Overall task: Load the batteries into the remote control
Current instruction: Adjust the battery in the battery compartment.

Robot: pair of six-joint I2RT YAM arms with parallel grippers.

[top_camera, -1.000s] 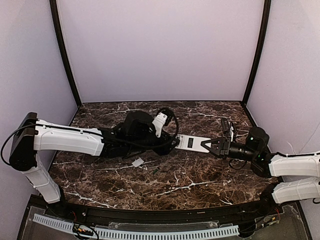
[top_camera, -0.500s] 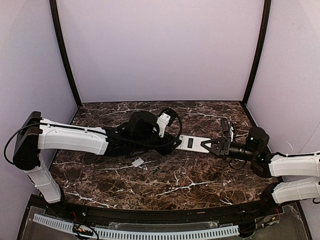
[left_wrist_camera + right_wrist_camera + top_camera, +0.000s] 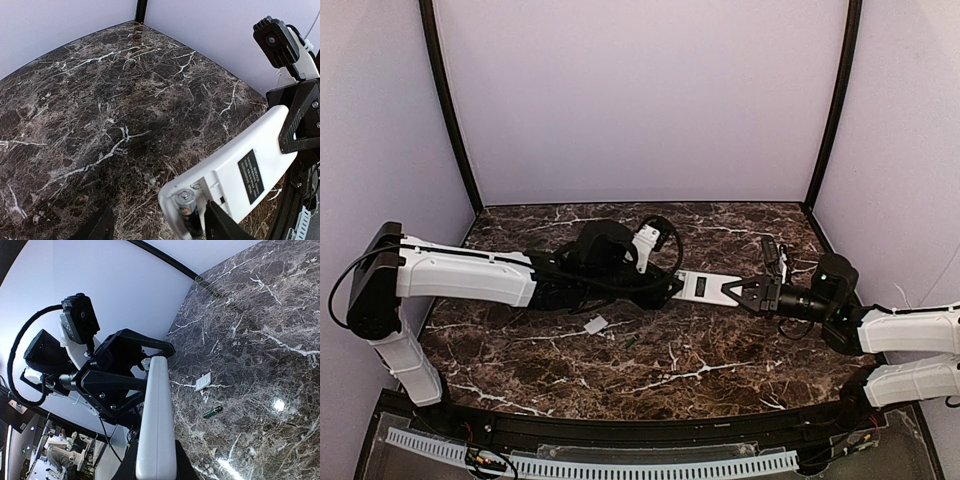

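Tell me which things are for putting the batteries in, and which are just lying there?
For the job:
remote control, held by the right gripper
battery sitting in its open back
loose battery on the table
left gripper, open at the remote's end

Just lying about:
small white flat piece, near the loose battery

I'm holding the left arm (image 3: 470, 277) stretched low from the left edge of the table (image 3: 720, 370) toward its middle, the left gripper (image 3: 667, 290) hanging with fingers parted. The right arm (image 3: 910, 328) is lying in from the right edge, the right gripper (image 3: 732, 290) clamping one end of the remote (image 3: 703, 285).
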